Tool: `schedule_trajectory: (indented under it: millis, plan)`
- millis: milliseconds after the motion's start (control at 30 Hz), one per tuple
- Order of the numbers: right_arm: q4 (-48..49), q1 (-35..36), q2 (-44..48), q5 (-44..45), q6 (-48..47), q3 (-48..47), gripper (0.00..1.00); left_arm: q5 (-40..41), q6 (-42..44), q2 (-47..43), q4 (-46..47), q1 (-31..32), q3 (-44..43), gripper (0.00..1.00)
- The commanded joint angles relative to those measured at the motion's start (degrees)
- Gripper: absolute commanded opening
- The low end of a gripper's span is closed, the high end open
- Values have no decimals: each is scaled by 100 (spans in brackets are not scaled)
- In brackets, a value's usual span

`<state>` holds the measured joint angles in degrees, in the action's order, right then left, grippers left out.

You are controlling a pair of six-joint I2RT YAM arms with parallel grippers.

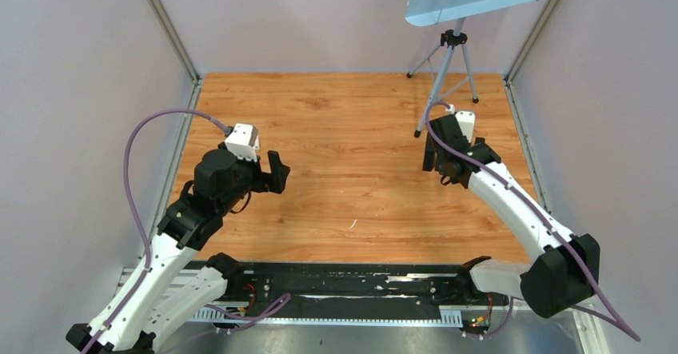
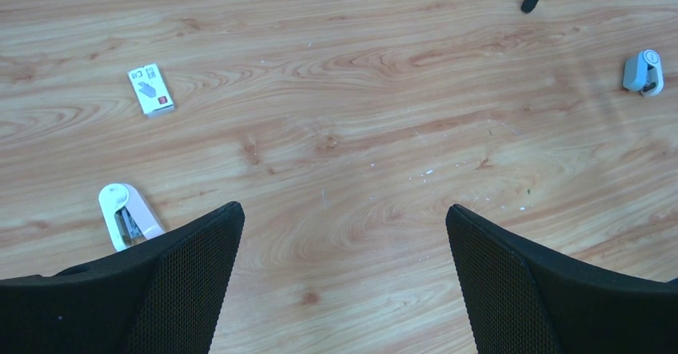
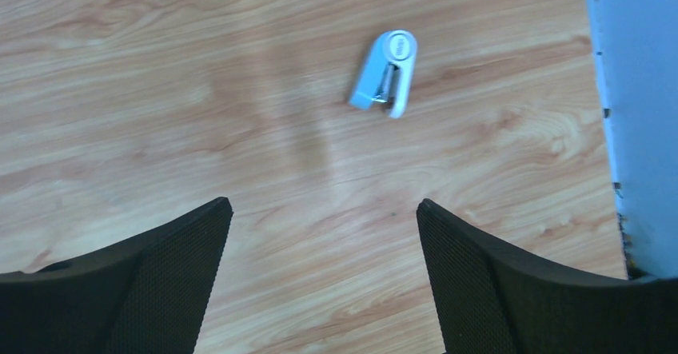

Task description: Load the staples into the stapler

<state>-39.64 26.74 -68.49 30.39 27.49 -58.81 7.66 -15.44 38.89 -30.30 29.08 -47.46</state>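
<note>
- The right tool hangs over the light-brown wooden surface. Its two black mesh-faced fingers are spread wide with nothing between them, which looks like a ready pose.
- Ahead of this tool, a little to the right of its centre line and clear of both fingers, lies the small pale blue-grey and white mini stapler. Its silvery metal channel faces the tool, so this arm seems the better placed to take it.
- The left tool is also spread wide and empty above the surface.
- A small pale pink and white rounded piece with a dark slot lies close by the finger on the left of the left wrist view, partly hidden behind it.
- Farther ahead and to the left of that tool, a small white rectangular box with a red mark lies flat, well apart from the rest.
- Far ahead to its right sits the stapler, near a black tripod foot.
- The silvery staples cannot be picked out in any view. Judging by this, loading has not begun.
</note>
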Motion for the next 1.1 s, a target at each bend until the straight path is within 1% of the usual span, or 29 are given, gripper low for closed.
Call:
schedule_trajectory:
  millis: [0,67,100,267,367,667,733,800,1067]
  plan:
    - [86,-793,-249,-360,-551,-192,87,-32,81,-189,-20,36,97,100]
    - [251,-1128,-390,-575,-630,-193,80,-81,86,-239,-20,35,88,100]
    - [366,-1281,-459,-678,-684,-178,79,-107,85,-278,-6,34,92,100]
    - [912,-1738,-807,-941,-1006,-98,78,-77,85,-459,18,33,148,100]
    - [1048,-1985,-1048,-1166,-1051,-71,78,-82,77,-485,9,31,158,100]
    - [1519,-2585,-1633,-1791,-1184,303,71,7,77,-487,-11,31,167,100]
    - [1554,-2620,-1770,-1850,-1211,343,69,16,84,-465,-22,31,167,100]
    - [1591,-2858,-1878,-1904,-1235,389,69,24,77,-439,-23,27,167,100]
    - [1804,-3107,-2302,-2282,-1248,476,68,76,77,-402,-38,34,167,100]
